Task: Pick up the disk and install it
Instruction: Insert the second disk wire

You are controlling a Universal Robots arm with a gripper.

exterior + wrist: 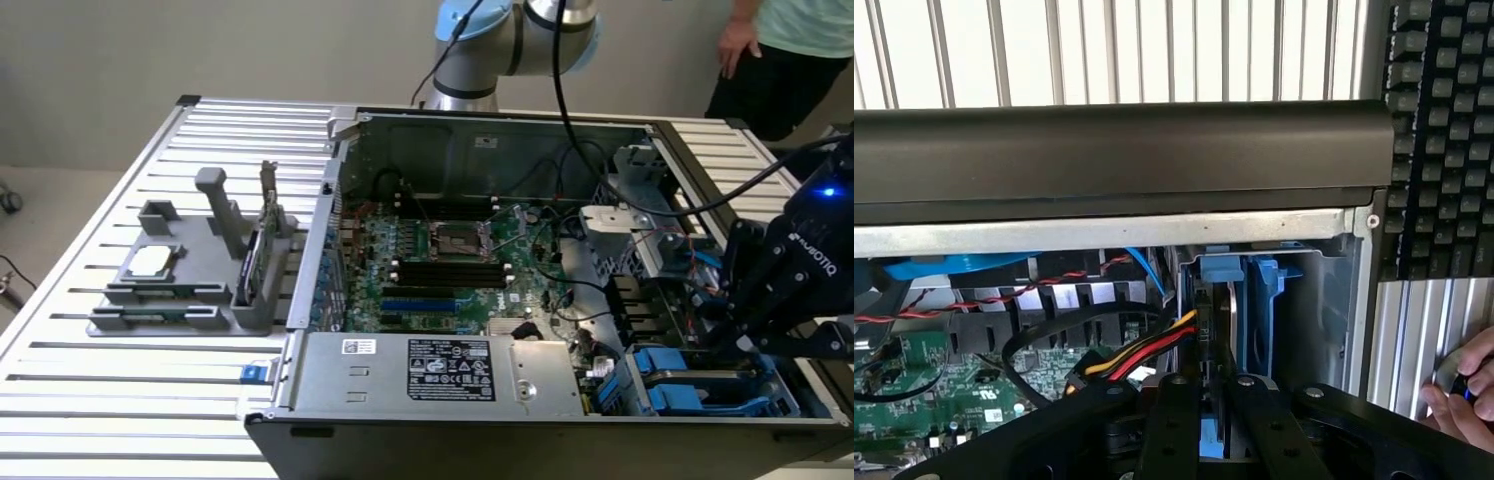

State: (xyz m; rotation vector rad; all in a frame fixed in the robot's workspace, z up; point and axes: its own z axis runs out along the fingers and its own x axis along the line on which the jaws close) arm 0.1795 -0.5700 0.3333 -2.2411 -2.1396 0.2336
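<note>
The disk (pixel 1218 318) stands on edge in the drive bay at the corner of the open computer case (pixel 400 370). Its silver-grey body sits inside a blue plastic carrier (pixel 1265 300). My gripper (pixel 1212 384) reaches down into that bay, and its black fingers (pixel 1176 420) are closed on the disk's near edge, with a strip of blue showing between them. In the exterior view the gripper (pixel 755 325) hangs over the bay at the exterior view's right, and the disk shows in front of it there.
Red, yellow and black cables (pixel 1144 352) run beside the bay. Other blue carriers (pixel 678 388) lie in the case. A grey fixture (pixel 187 290) holds a processor chip (pixel 147 262) and an upright card (pixel 251 262). A hand (pixel 1466 392) and a keyboard (pixel 1444 130) are close by.
</note>
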